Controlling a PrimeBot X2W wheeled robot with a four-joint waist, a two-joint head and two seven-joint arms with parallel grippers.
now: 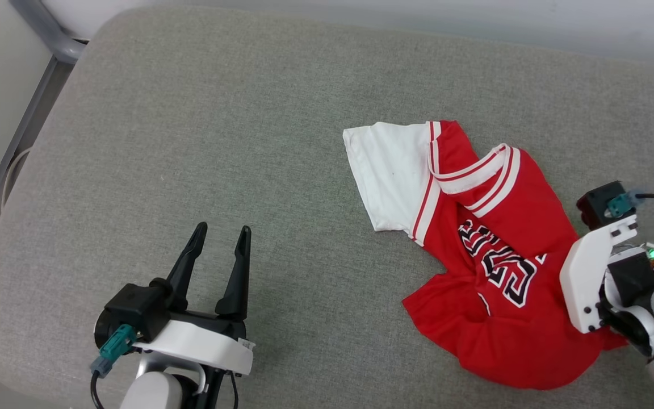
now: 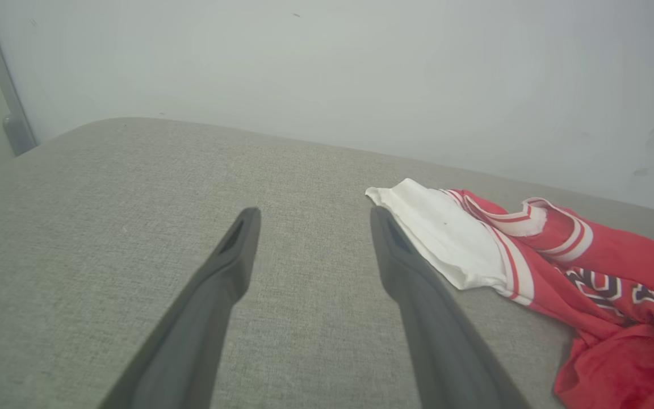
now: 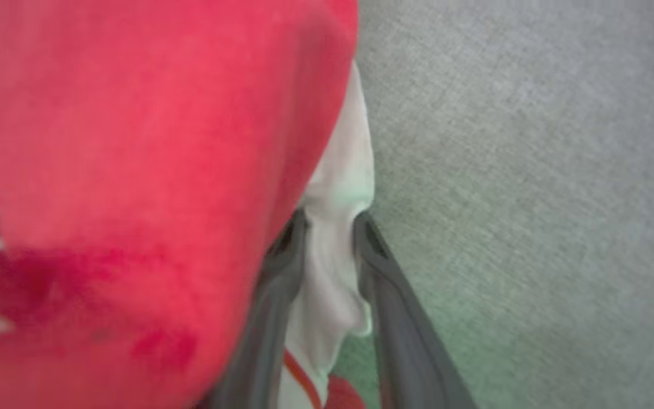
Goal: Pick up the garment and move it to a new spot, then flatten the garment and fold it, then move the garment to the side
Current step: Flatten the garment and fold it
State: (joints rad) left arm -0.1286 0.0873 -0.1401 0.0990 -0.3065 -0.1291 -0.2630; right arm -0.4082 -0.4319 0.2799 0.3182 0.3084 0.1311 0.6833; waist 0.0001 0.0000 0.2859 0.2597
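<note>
In the head view the grey cushion (image 1: pixel 191 142) is lit softly and evenly from above, and only faint shadows are cast. In the right wrist view the garment (image 3: pixel 134 142) is blurred, close to the lens, and a green tint is seen beside the right gripper's fingers (image 3: pixel 395 318).

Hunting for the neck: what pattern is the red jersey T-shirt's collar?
Red-and-white stripes on the collar of the red jersey T-shirt; clearest in the head view.

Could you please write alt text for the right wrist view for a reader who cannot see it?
The right gripper pinches a white fold of the red jersey between its two dark fingers; the jersey's blurred bulk covers the left half, grey woven cushion the right.
</note>
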